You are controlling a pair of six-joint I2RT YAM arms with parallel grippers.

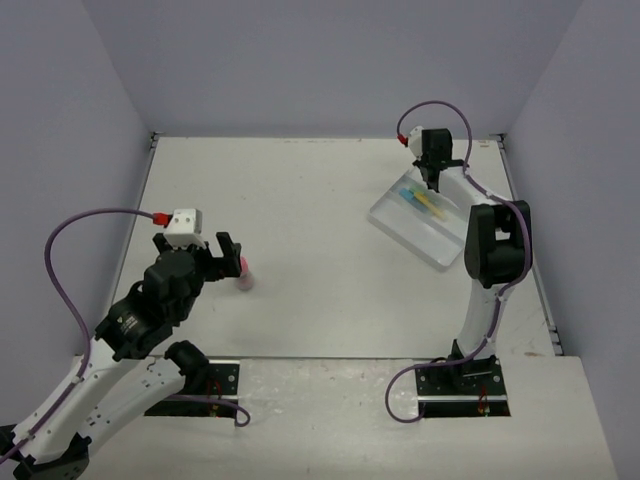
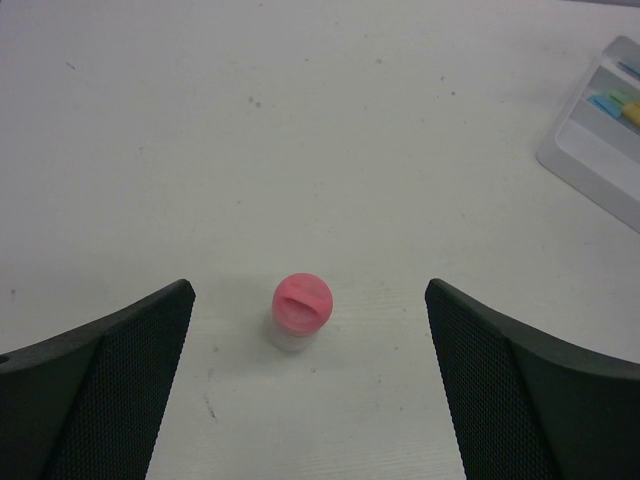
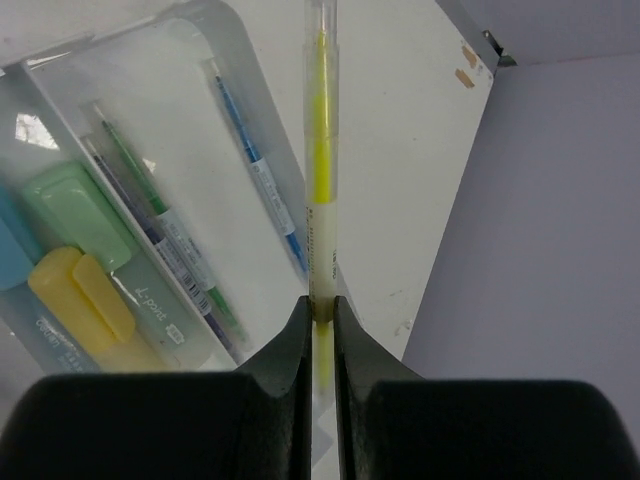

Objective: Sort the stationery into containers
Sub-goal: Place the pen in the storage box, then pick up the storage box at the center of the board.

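A stubby pink cylinder (image 2: pixel 301 305) stands upright on the table (image 1: pixel 320 240), also seen from above (image 1: pixel 243 279). My left gripper (image 2: pixel 310 385) (image 1: pixel 222 255) hangs open over it, the cylinder ahead of the wide-apart fingers (image 2: pixel 110 370). My right gripper (image 3: pixel 320 315) (image 1: pixel 432 178) is shut on a thin yellow-green pen (image 3: pixel 321 160) held above the clear tray (image 1: pixel 390 215) at its far right side. In the tray (image 3: pixel 240 60) lie a blue pen (image 3: pixel 255 170), a green pen (image 3: pixel 165 215), a green stick (image 3: pixel 80 210), a yellow marker (image 3: pixel 85 295) and a light-blue stick (image 3: pixel 8 255).
Grey walls enclose the table on three sides; the right wall (image 3: pixel 560 250) stands close beside the tray. The table's back right corner (image 3: pixel 470 60) lies just beyond the held pen. The tray's corner (image 2: pixel 600 140) shows at the far right of the left wrist view.
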